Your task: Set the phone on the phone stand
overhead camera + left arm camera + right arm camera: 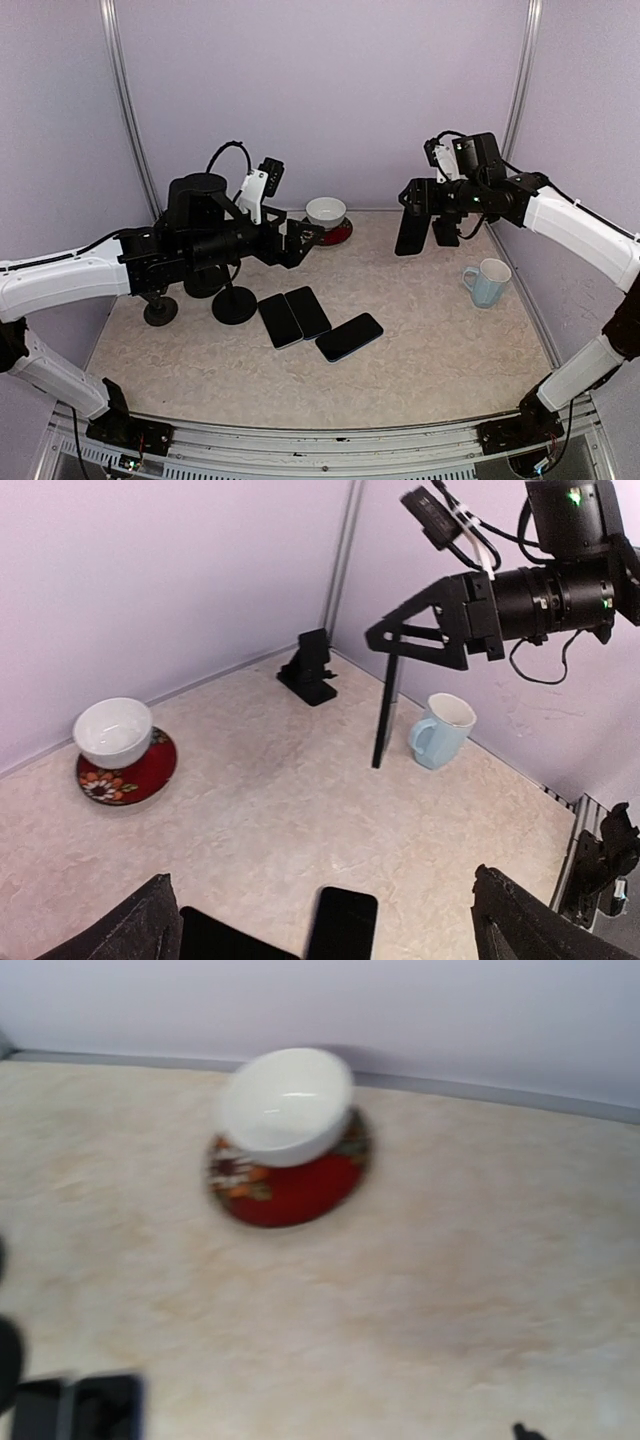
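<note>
My right gripper (413, 203) is shut on a black phone (409, 234), which hangs upright and well above the table. The left wrist view shows that phone (384, 708) edge-on under the right gripper (402, 645). A small black phone stand (447, 233) sits on the table just behind and right of the hanging phone, near the back wall, and the phone stand (314, 669) is apart from it. My left gripper (304, 239) is open and holds nothing, its fingers (150, 925) spread wide above the table. Three more phones (307, 312) lie flat at table centre.
A white bowl (326, 211) sits on a red plate (342, 236) at the back centre. A pale blue mug (487, 283) stands at the right. Black round-based stands (235, 304) are on the table under the left arm. The right wrist view is blurred.
</note>
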Robot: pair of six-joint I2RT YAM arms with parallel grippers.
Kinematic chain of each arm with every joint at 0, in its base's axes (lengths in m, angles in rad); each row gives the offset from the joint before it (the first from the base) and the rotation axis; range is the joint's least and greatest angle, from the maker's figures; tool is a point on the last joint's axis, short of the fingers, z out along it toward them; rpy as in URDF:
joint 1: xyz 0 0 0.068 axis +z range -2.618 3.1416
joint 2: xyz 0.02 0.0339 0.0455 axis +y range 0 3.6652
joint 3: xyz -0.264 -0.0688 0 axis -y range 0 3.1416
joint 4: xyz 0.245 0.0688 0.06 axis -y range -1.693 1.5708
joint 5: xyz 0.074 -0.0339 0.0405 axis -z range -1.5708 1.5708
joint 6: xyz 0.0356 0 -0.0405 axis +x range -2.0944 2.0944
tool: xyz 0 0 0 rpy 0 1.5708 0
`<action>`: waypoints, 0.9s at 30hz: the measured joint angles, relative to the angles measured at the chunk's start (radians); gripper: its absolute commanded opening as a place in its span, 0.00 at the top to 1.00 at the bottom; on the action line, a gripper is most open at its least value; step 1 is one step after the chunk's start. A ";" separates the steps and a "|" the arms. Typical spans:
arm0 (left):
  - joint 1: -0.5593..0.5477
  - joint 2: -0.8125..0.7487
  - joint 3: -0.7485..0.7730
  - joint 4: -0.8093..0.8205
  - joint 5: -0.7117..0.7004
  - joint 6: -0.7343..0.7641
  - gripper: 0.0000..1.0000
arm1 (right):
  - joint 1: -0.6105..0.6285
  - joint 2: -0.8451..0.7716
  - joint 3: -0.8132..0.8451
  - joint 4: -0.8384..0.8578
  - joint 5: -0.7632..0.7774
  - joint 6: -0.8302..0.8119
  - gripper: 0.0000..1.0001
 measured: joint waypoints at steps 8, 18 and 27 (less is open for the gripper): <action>0.128 -0.208 -0.101 -0.108 -0.043 0.019 0.01 | -0.144 0.105 0.052 0.030 0.005 -0.064 0.52; 0.210 -0.276 -0.109 -0.254 -0.060 0.073 0.01 | -0.269 0.276 0.191 0.074 0.017 -0.145 0.52; 0.272 -0.351 -0.272 -0.219 -0.076 0.118 0.01 | -0.351 0.415 0.323 0.111 0.023 -0.209 0.52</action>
